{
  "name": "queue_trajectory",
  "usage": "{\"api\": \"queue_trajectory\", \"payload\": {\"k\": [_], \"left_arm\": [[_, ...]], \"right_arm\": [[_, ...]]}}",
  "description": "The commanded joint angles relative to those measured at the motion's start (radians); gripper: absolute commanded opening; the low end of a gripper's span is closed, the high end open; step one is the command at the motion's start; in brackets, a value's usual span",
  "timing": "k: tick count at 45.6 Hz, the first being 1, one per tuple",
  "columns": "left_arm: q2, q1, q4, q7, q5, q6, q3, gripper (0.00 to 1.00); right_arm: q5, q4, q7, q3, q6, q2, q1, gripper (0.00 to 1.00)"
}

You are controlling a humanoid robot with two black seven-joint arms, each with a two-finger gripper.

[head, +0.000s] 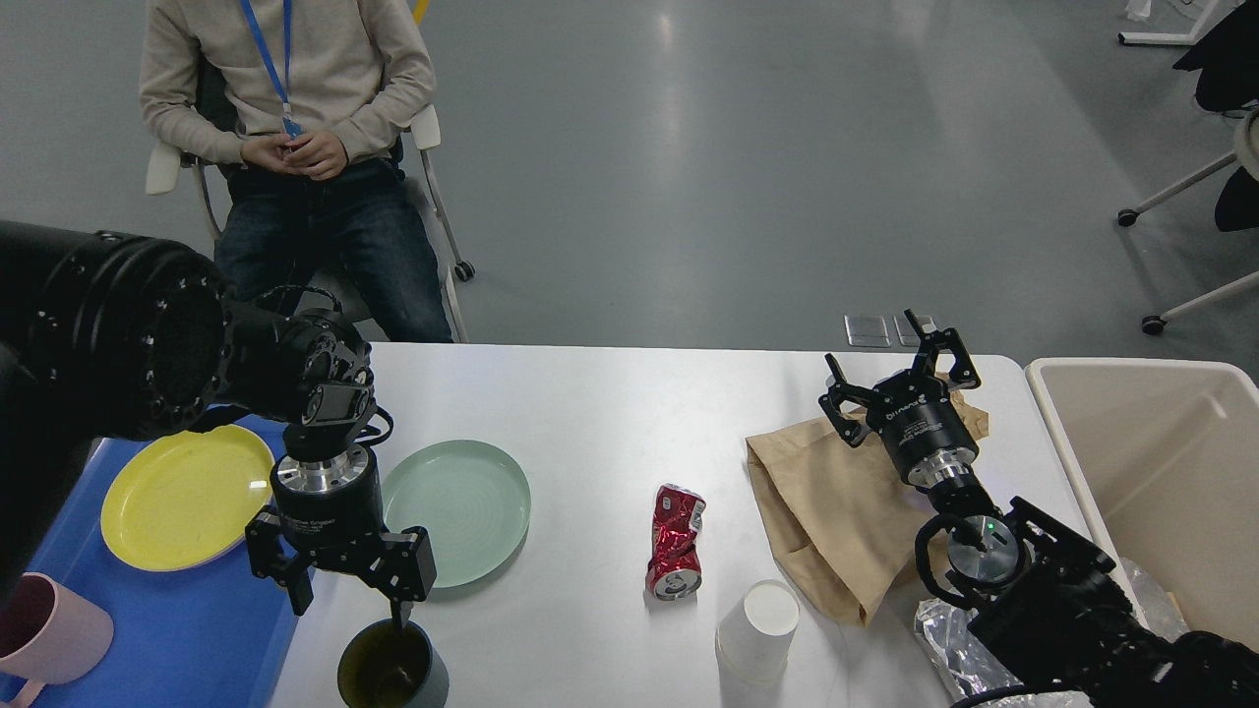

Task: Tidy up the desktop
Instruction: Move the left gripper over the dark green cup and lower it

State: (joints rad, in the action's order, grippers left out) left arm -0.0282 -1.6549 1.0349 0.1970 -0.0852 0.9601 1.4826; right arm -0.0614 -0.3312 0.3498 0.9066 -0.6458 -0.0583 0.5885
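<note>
The white desktop (610,413) holds a pale green plate (462,506), a dark olive mug (391,671) at the front edge, a crushed red can (677,543), an upside-down white paper cup (757,629) and a brown paper bag (836,506). My left gripper (349,605) is open, pointing down just above the mug's far rim; one fingertip reaches the mug's mouth. My right gripper (900,369) is open and empty above the bag's far end.
A blue tray (197,629) at the left holds a yellow plate (187,497) and a pink mug (49,629). A beige bin (1170,472) stands at the right. Crumpled clear plastic (944,639) lies by my right arm. A seated person (285,147) is behind the table.
</note>
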Motion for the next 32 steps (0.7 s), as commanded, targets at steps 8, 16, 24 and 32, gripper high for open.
{"api": "queue_trajectory", "payload": {"k": [8, 16, 24, 32], "left_arm": [[-0.009, 0.056, -0.015, -0.002, -0.005, 0.000, 0.007, 0.97], [-0.009, 0.079, -0.035, -0.002, -0.005, 0.000, 0.011, 0.97], [-0.010, 0.122, -0.085, -0.002, -0.005, 0.000, 0.004, 0.97], [-0.010, 0.141, -0.116, -0.004, -0.005, 0.000, -0.001, 0.93]], "right_arm": [[0.000, 0.000, 0.000, 0.000, 0.000, 0.000, 0.001, 1.00], [0.000, 0.000, 0.000, 0.000, 0.000, 0.000, 0.001, 1.00], [0.002, 0.000, 0.000, 0.000, 0.000, 0.000, 0.001, 1.00], [0.000, 0.000, 0.000, 0.000, 0.000, 0.000, 0.001, 1.00]]}}
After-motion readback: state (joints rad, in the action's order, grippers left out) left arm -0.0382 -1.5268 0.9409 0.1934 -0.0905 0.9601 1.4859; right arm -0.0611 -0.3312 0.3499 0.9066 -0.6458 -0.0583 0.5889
